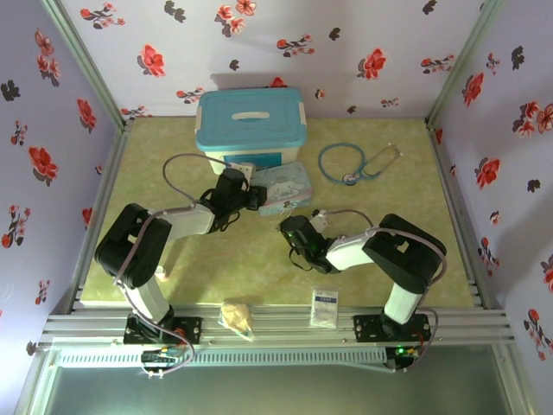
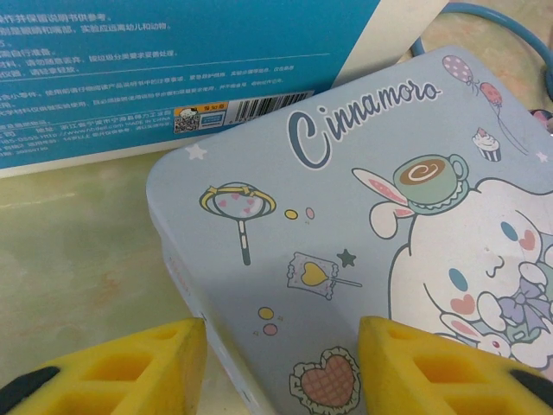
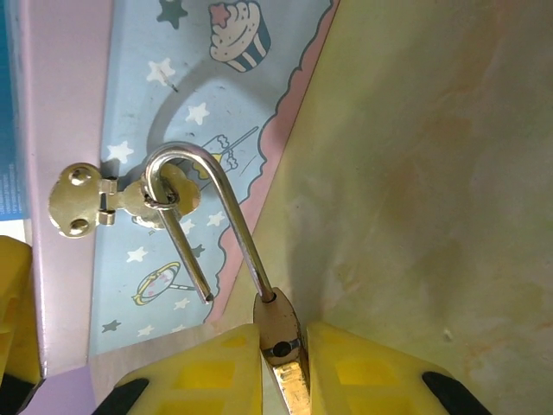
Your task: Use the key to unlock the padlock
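Tabletop (image 1: 259, 259) seen from above, walled in poppy-print paper: a blue lidded storage box (image 1: 251, 121) stands at the back, a blue stethoscope (image 1: 356, 162) coils to its right, and a pastel tin (image 1: 289, 186) lies just in front of the box. The left gripper (image 1: 257, 197) meets the tin's left end, the right gripper (image 1: 285, 232) sits just before its near side, and a small clear packet (image 1: 325, 307) rests by the front rail; no lettering reads at this range. From the left wrist, the tin's lid (image 2: 363, 259) carries the script "Cinnamoro" over a long-eared white cartoon character, a coffee cup, a cupcake and balloons, while the box label (image 2: 173, 69) behind shows white Chinese print, a barcode and a small square code. The left gripper (image 2: 281, 372) has its yellow fingers (image 2: 130, 372) set apart to either side of the tin's near corner; whether they press on it cannot be told. From the right wrist, the padlock (image 3: 275, 320) hangs by its silvery shackle (image 3: 229, 199) from the tin's metal hasp (image 3: 82, 201), the shackle's free end standing out of the body. The right gripper (image 3: 283, 363) has its jaws drawn narrow, pinching the brass padlock body. The key cannot be made out.
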Controlling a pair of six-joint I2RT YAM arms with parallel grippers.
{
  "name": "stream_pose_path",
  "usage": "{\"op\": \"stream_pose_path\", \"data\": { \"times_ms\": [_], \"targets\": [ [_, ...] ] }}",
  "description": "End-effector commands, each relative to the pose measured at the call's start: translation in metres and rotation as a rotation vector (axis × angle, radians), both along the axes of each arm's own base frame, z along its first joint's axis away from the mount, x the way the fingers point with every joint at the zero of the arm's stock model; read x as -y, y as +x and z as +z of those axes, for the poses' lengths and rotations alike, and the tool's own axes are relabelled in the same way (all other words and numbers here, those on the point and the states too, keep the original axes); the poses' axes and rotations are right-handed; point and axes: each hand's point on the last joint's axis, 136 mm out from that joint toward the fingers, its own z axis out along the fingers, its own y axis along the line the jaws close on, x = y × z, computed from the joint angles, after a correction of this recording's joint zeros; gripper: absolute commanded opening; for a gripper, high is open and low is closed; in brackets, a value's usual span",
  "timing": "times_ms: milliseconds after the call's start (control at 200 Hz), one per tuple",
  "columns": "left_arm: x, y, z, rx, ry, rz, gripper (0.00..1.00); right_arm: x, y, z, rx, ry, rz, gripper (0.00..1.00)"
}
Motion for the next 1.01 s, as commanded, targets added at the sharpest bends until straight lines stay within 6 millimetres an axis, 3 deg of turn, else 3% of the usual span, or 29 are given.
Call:
{"op": "stream_pose_path", "data": {
  "times_ms": [0, 115, 380, 510, 605, 735, 875, 1000],
  "targets": [
    [-0.036, -0.027, -0.067, -0.18, 0.174, 0.022, 0.48, 0.023, 0.006, 0.012, 0.042, -0.047, -0.065, 0.19],
    [-0.037, -0.027, -0.069, -0.181, 0.179, 0.026, 0.48, 0.035, 0.009, 0.011, 0.039, -0.05, -0.075, 0.19],
    [-0.038, -0.027, -0.072, -0.184, 0.193, 0.027, 0.47, 0.039, 0.02, 0.009, 0.084, 0.048, -0.087, 0.19],
    [-0.038, -0.026, -0.071, -0.184, 0.19, 0.029, 0.47, 0.025, 0.026, 0.01, 0.082, 0.061, -0.012, 0.2],
    [-0.037, -0.026, -0.069, -0.182, 0.187, 0.029, 0.47, 0.029, 0.02, 0.004, 0.057, -0.037, 0.026, 0.26],
    [-0.034, -0.025, -0.061, -0.179, 0.165, 0.028, 0.49, 0.044, 0.012, 0.005, 0.031, -0.245, 0.102, 0.42],
    [-0.027, -0.022, -0.042, -0.169, 0.119, 0.023, 0.54, 0.051, -0.002, 0.009, -0.029, -0.541, 0.248, 0.46],
    [-0.018, -0.017, -0.018, -0.151, 0.073, 0.006, 0.6, 0.038, -0.011, 0.004, -0.021, -0.693, 0.518, 0.46]
  ]
}}
